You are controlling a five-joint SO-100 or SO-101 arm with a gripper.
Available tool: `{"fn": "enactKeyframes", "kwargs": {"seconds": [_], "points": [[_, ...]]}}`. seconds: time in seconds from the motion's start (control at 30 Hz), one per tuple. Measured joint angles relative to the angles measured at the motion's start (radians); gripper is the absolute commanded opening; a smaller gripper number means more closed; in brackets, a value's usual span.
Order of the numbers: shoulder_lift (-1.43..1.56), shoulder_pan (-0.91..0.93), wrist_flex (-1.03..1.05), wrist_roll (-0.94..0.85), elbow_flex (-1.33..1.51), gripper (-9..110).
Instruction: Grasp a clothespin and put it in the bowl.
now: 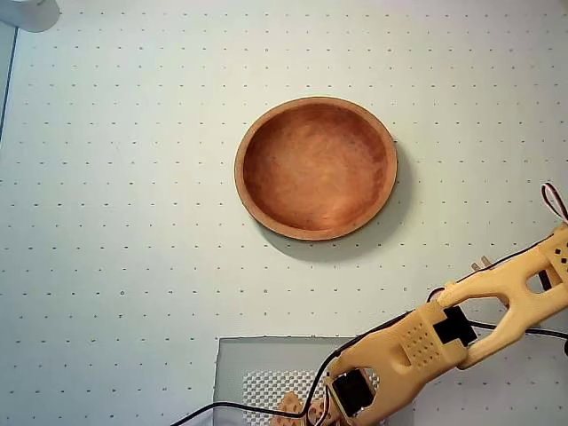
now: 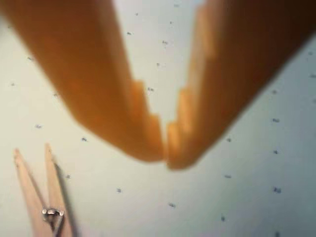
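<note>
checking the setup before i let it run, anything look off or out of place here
Nothing stands out. The round reddish-brown wooden bowl sits upright and empty on the dotted white table. In the wrist view the small light-tan wooden clothespin lies flat and intact, lower left of the orange gripper, whose fingertips meet on nothing.

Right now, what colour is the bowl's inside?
Mottled reddish-brown, with a lighter tan rim; the bowl shows best in the overhead view.

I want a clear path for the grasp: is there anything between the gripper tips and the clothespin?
No. In the wrist view, only bare dotted mat lies between the gripper, tips together, and the clothespin at lower left.
</note>
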Motion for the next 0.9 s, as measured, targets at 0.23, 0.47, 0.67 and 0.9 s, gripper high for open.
{"fn": "enactKeyframes", "kwargs": {"seconds": [0.23,0.47,0.67,0.9], "points": [[-0.023,-0.051,0.0,0.0,-0.012,-1],[-0.023,-0.121,0.0,0.0,-0.012,12],[-0.034,-0.14,0.0,0.0,-0.012,19],[-0.04,-0.175,0.0,0.0,-0.011,19]]}}
